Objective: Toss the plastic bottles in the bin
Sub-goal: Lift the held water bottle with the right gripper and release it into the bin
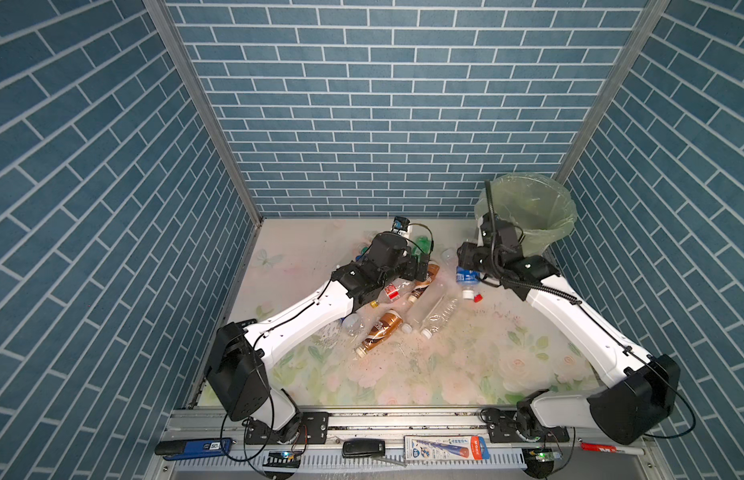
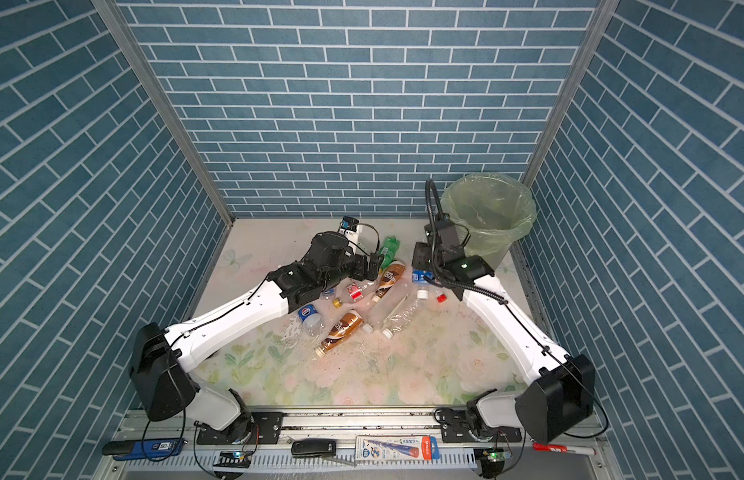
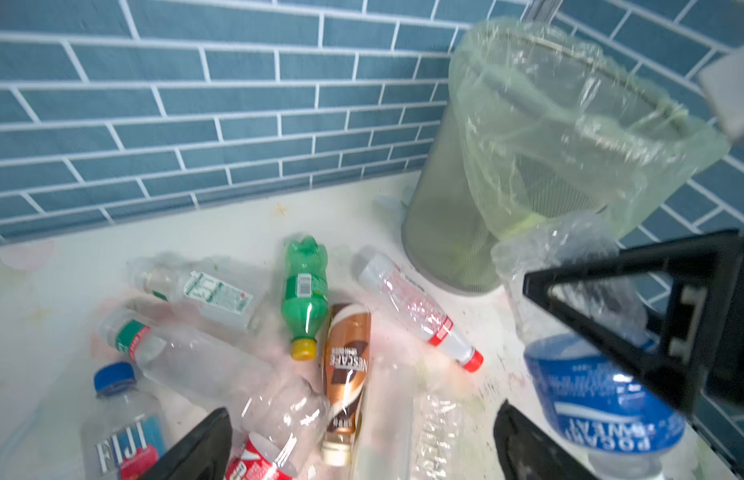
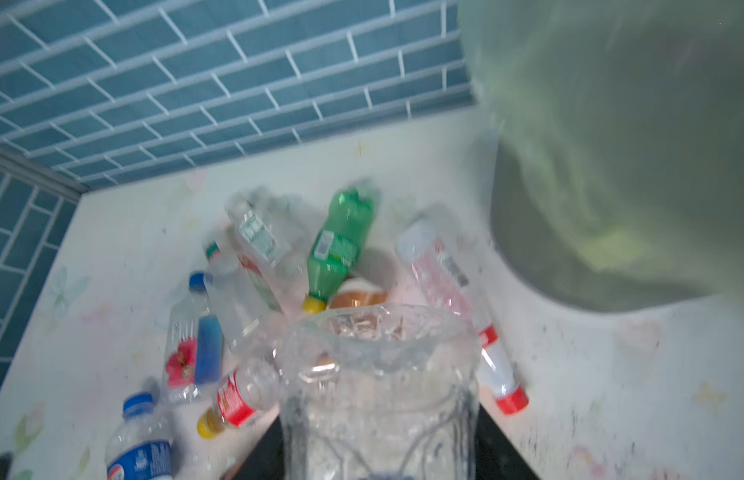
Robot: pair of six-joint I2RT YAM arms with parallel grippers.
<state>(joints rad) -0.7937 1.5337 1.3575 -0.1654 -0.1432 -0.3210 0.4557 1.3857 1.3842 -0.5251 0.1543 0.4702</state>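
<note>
Beside the bin (image 3: 445, 199), below its rim, the right tool (image 1: 466, 266) is closed on a crumpled blue-label bottle (image 3: 603, 399). The left tool (image 3: 362, 440), farther from the bin, gapes empty. Thin plastic could buckle and slip, or catch the rim.

The bin (image 1: 563, 208), a round grey mesh wastebasket lined with a pale green bag, stands upright right of centre in both top views. Just left of it, a clear blue-labelled bottle (image 1: 467, 276) sits clamped in the right gripper (image 4: 380, 415), its white cap toward the lower edge. The other plastic bottles (image 1: 430, 309) lie on their sides at centre frame: two brown bottles (image 1: 382, 328), a green bottle (image 2: 389, 249) and crumpled clear ones.
</note>
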